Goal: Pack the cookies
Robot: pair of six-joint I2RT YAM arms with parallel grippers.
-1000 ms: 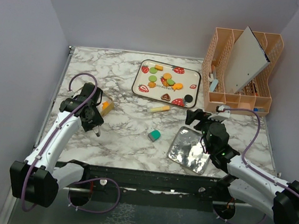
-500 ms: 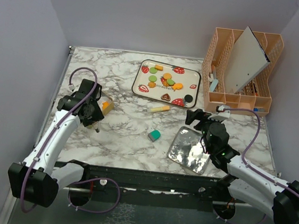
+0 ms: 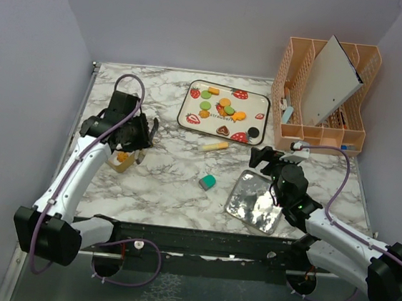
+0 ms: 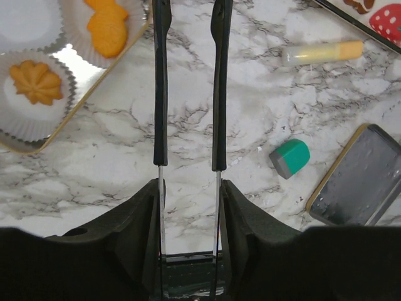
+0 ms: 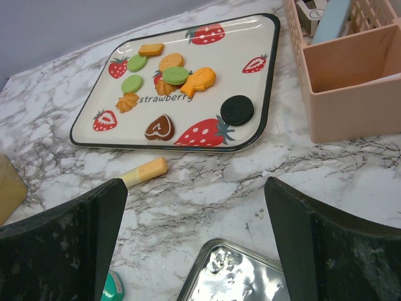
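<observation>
One white-and-grey marble table [image 3: 177, 169] carries one peach plastic slotted organiser [image 3: 290, 124] at the far right, one cream strawberry-printed tray [image 5: 244, 88], one shiny silver tin [image 3: 253, 203] and one gold-rimmed tin [image 4: 81, 103] of white paper cups. Ten toy cookies [image 5: 199, 80] lie on the tray: five orange, three green, one brown heart, one black round. Two more orange ones sit in the paper cups. One teal block [image 3: 208, 182] and one pale yellow stick [image 3: 214, 146] lie between the tray and the silver tin. The left hand [image 4: 188, 9] hangs partly spread, gripping nothing; the right hand [image 5: 195, 188] gapes wide and empty. Since a second ago the left arm has swung off the gold-rimmed tin toward the tray, while the right has not moved.
</observation>
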